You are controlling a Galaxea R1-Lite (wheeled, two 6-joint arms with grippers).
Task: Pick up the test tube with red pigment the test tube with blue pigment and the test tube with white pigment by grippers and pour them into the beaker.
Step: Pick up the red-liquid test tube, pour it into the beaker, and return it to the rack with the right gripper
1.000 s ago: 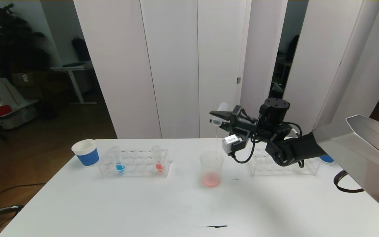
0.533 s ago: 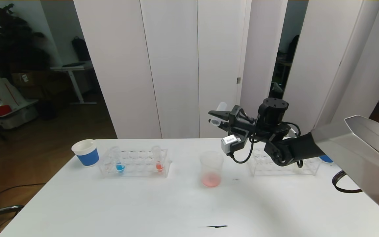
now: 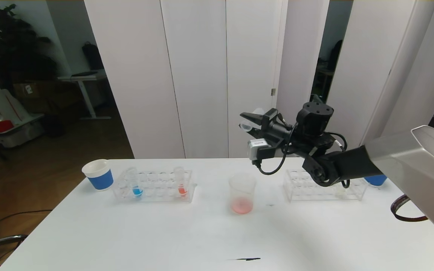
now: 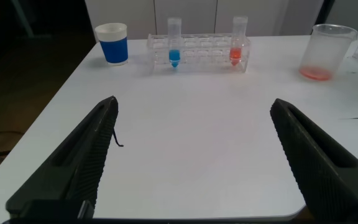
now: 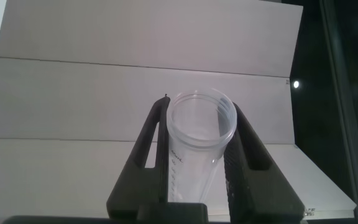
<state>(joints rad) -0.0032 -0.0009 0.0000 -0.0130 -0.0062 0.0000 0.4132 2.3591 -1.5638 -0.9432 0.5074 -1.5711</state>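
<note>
The left gripper (image 4: 191, 155) is hovering low over the near part of the white worktop (image 3: 164, 233), its black fingers (image 4: 73, 168) standing wide apart and holding nothing. Farther in, the clear cylindrical beaker with a flared rim (image 3: 242, 193) is standing near the middle of the worktop, a pinkish-red pool sitting at its bottom. To its left, a clear plastic tube rack (image 3: 153, 186) is carrying the small clear test tube with bright blue liquid (image 3: 136, 184) and a tube with red-orange liquid (image 3: 181, 182); a blue-and-white paper cup (image 3: 98, 174) is standing just left of the rack. To the beaker's right, a second clear rack (image 3: 324, 184) is sitting on the worktop. Above and slightly behind the beaker, the right gripper (image 3: 250, 122) is hanging in the air, its fingers clamping an empty clear test tube (image 5: 197, 140) lying tilted.
</note>
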